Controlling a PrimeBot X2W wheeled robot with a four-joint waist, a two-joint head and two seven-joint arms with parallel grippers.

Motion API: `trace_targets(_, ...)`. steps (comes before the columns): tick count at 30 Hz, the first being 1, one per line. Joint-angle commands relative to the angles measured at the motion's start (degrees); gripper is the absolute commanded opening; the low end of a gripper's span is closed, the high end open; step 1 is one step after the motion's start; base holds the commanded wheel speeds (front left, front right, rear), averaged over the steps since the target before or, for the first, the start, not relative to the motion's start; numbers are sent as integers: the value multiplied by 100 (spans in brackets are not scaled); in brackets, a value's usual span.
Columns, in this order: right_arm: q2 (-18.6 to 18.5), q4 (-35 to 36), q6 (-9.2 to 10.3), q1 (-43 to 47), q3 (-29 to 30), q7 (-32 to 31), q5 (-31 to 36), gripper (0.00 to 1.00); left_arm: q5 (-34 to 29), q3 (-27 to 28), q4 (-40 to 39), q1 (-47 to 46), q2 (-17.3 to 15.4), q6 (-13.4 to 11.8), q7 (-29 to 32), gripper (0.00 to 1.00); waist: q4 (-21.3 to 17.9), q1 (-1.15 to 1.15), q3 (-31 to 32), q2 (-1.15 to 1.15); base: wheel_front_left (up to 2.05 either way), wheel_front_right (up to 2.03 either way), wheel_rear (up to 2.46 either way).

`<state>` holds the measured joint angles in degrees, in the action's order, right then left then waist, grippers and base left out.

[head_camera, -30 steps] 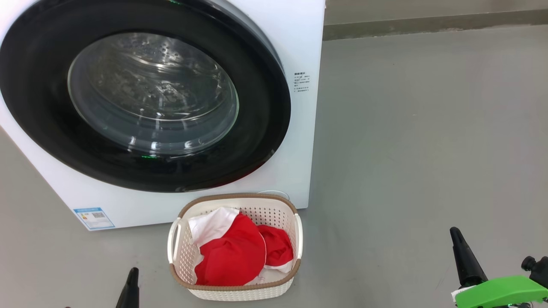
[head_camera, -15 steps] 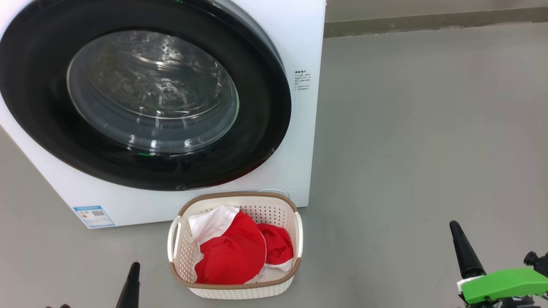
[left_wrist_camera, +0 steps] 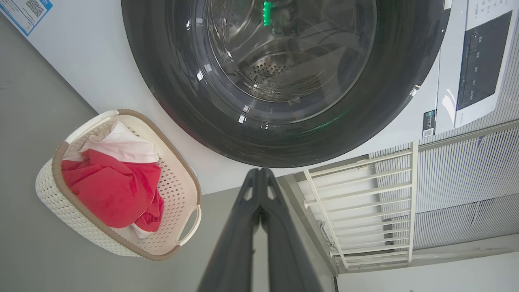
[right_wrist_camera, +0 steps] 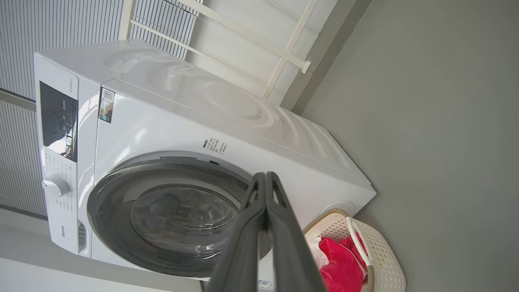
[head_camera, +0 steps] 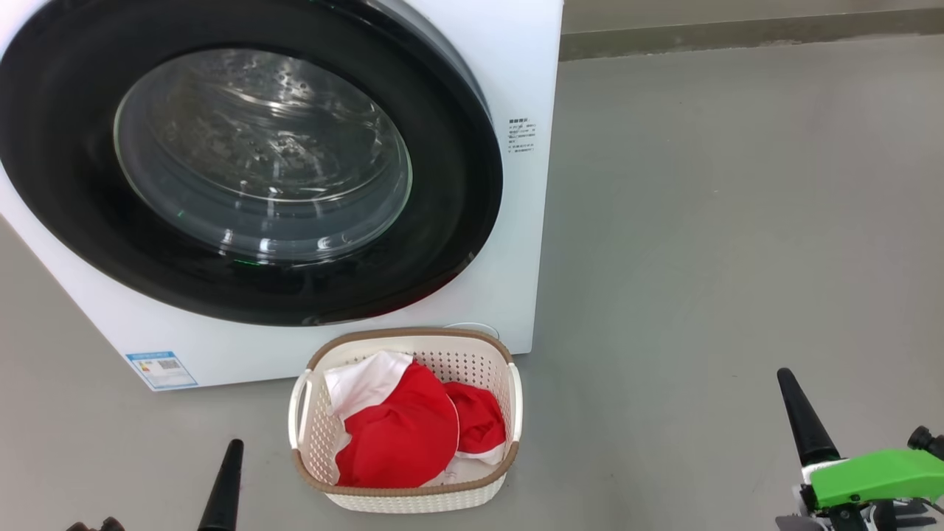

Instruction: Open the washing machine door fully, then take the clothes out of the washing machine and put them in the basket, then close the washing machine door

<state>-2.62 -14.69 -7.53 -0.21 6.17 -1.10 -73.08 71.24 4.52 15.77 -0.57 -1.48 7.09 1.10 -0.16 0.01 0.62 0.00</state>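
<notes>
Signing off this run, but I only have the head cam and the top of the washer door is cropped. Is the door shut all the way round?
Observer: The right wrist view shows most of the round black-rimmed glass door. It lies flush against the white front-loading washing machine, with no gap visible.
Operator: Is the left end effector holding anything?
Observer: No. In the left wrist view, the left end effector has its two dark fingers pressed together with nothing between them.
Operator: And the right one?
Observer: In its own wrist view, the right end effector is shut and empty, pointing toward the door.
</notes>
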Motion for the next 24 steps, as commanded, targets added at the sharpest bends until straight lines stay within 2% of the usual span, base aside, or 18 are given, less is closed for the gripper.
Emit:
trace_targets(1,-44,139,3,-303,-65,-53,-228,0,237,157,-155,-297,-115,30,71,0,1,0,-5,0,0,0,0)
trace_targets(24,-35,84,4,-531,10,-427,-1530,0,1671,192,-169,-502,-134,38,434,0,13,0,-63,0,0,0,0)
